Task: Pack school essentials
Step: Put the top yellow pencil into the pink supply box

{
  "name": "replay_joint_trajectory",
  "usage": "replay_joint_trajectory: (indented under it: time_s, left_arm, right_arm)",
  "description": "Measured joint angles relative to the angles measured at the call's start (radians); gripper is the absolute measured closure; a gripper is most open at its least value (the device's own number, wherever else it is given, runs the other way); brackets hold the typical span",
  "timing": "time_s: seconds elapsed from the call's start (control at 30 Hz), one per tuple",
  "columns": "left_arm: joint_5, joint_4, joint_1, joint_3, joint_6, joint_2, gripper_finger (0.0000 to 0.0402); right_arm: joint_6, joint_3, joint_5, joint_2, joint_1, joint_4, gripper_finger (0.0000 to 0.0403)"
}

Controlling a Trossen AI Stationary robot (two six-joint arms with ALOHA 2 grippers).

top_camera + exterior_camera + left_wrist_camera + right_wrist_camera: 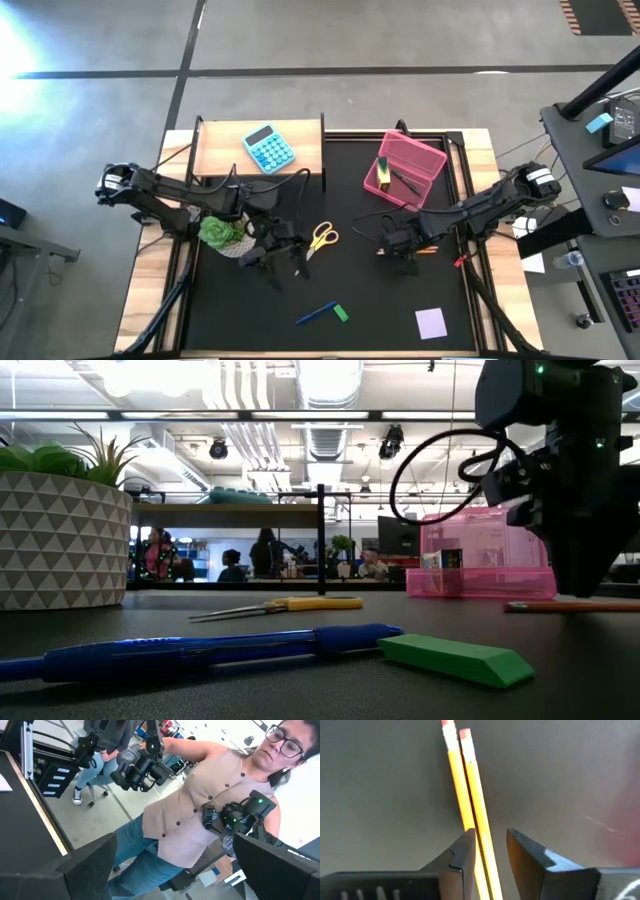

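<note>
My right gripper [400, 250] [489, 851] is open and points down at the mat over two orange pencils [470, 795] [428, 250] that lie side by side; its fingers stand on either side of them. Yellow-handled scissors [321, 238], a blue pen [314, 315], a green eraser [341, 313] and a lilac note pad [431, 322] lie flat on the black mat. The open pink case [405, 168] holds a small yellow box [383, 170]. My left gripper [274, 258] is open between the potted plant [222, 234] and the scissors, touching nothing; its wrist view looks out into the room. My right gripper comes at the pencils from above, its fingers across them around their middle. One pencil runs behind a fingertip [465, 855]. Whether the fingers touch the pencils, I cannot tell. Both pencils lie flat on the mat.
A blue calculator [268, 148] sits on a wooden shelf [215, 150] at the far left of the mat. The plant's white pot [60, 540] stands close by my left arm. A person [200, 805] stands beyond the table. Bare mat [380, 310] lies between the eraser and the note pad.
</note>
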Motion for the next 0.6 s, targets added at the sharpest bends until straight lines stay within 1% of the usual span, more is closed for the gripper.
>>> replay_joint_trajectory:
  time_s: [0.2, 0.47, 0.6]
  left_arm:
    - [-0.001, 0.009, 0.0, -0.005, -0.001, 0.0, 0.0022]
    - [-0.004, 0.009, 0.0, -0.005, 0.0, 0.0, 0.0022]
    - [-0.008, 0.009, 0.0, -0.005, 0.0, 0.0, 0.0022]
  right_arm:
    - [0.001, 0.0, -0.001, -0.023, 0.0, 0.015, 0.0303]
    - [-0.008, -0.011, -0.006, 0.031, 0.0, 0.018, 0.0311]
    - [-0.007, -0.015, 0.031, 0.042, 0.0, 0.018, 0.0316]
